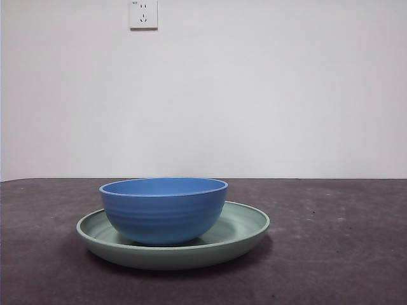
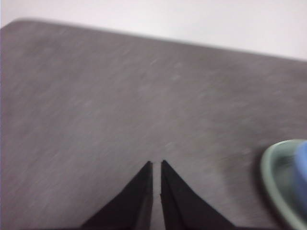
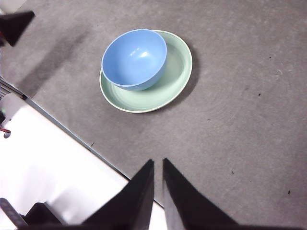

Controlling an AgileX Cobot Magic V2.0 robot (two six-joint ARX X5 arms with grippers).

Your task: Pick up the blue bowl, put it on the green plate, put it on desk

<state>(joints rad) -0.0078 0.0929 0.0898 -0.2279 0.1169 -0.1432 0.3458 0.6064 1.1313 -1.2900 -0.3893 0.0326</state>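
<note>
The blue bowl [image 1: 163, 210] stands upright inside the green plate [image 1: 245, 230], which rests flat on the desk [image 1: 337, 241]. The bowl sits toward one side of the plate. In the right wrist view the bowl [image 3: 134, 58] and the plate [image 3: 175, 76] lie well beyond my right gripper [image 3: 158, 165], which is shut, empty and high above the desk. My left gripper [image 2: 156, 167] is shut and empty over bare desk; the plate's rim [image 2: 274, 177] and a sliver of the bowl [image 2: 301, 172] show at the edge of its blurred view. No gripper shows in the front view.
A white wall with a socket [image 1: 143, 14] stands behind the desk. In the right wrist view the desk's edge [image 3: 72, 134] runs diagonally, with a white surface [image 3: 43, 163] beyond it and a dark tip [image 3: 14, 24] at a corner.
</note>
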